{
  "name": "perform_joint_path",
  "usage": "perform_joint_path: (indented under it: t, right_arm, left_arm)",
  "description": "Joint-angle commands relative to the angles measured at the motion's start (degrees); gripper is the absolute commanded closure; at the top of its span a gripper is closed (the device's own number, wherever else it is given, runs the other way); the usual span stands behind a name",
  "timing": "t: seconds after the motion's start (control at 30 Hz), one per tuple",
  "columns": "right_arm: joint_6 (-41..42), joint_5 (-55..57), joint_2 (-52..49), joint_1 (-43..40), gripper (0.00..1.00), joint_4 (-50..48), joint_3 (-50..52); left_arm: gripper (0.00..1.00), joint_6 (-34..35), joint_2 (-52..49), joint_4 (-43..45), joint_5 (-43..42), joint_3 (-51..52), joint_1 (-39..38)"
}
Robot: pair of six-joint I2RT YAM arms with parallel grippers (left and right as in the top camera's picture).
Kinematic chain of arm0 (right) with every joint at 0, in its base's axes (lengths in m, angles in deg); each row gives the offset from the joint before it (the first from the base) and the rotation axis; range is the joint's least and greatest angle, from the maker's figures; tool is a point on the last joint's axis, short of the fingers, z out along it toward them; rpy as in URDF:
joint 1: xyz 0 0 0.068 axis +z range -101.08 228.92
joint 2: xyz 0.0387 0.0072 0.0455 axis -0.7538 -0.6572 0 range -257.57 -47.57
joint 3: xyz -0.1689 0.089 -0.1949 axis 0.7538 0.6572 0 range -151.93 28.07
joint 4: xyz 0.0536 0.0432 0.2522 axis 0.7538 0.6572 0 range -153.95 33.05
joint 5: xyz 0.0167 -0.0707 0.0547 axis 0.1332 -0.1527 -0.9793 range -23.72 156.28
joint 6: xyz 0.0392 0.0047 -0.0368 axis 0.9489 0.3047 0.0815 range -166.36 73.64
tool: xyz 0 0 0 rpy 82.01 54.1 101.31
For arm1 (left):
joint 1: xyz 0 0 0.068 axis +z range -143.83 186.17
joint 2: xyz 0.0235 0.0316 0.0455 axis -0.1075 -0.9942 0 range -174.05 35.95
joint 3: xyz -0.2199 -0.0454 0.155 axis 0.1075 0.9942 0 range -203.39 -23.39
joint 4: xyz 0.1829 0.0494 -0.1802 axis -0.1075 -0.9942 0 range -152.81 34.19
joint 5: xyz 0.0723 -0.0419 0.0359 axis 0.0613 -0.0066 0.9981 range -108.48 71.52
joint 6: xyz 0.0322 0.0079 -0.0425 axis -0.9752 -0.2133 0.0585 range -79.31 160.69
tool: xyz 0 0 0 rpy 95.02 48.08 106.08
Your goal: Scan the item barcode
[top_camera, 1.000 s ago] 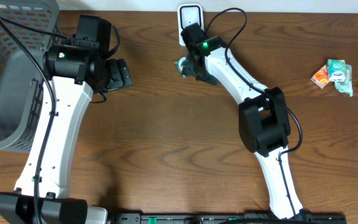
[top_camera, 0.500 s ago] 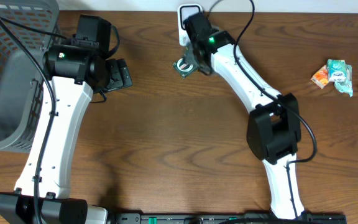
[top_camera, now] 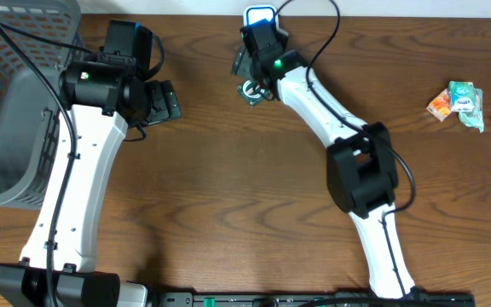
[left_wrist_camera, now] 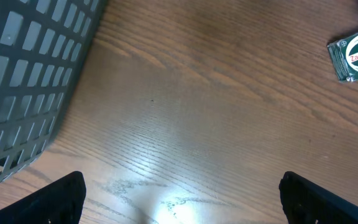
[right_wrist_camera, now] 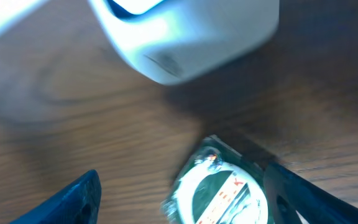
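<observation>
Right tool (right_wrist_camera: pixel 179 199) spread wide above small green round-label packet (right_wrist_camera: pixel 219 190), packet not between blue fingertips (right_wrist_camera: pixel 79 199). Packet (top_camera: pixel 251 91) on desk (top_camera: pixel 228 170), just in front of white barcode scanner (top_camera: pixel 261 17) at far edge. Left tool (left_wrist_camera: pixel 179 199) open, empty, over bare wood beside grey basket (top_camera: pixel 7 102). Snack packets (top_camera: pixel 459 98) far right.

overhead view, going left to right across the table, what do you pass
grey basket → left tool → small green item by the right tool → snack packets at the right edge
</observation>
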Motion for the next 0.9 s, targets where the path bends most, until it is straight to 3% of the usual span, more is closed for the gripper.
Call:
perform_joint_path:
  t: [0.0, 0.43, 0.7, 0.87]
  right_arm:
    - [3.3, 0.9, -2.5, 0.2, 0.25, -0.6, 0.0]
    - [-0.2, 6.3, -4.0, 1.0, 0.27, 7.2, 0.0]
    - [-9.0, 6.0, -2.5, 0.8, 0.20, 19.6, -0.1]
    - [-12.0, 8.6, 2.1, 0.3, 0.17, 32.5, -0.1]
  left_arm:
    - [0.02, -0.5, 0.4, -0.2, 0.7, -0.5, 0.2]
    - [0.02, -0.5, 0.4, -0.2, 0.7, -0.5, 0.2]
    - [0.02, -0.6, 0.4, -0.2, 0.7, -0.5, 0.2]
    - [0.02, -0.6, 0.4, -0.2, 0.7, -0.5, 0.2]
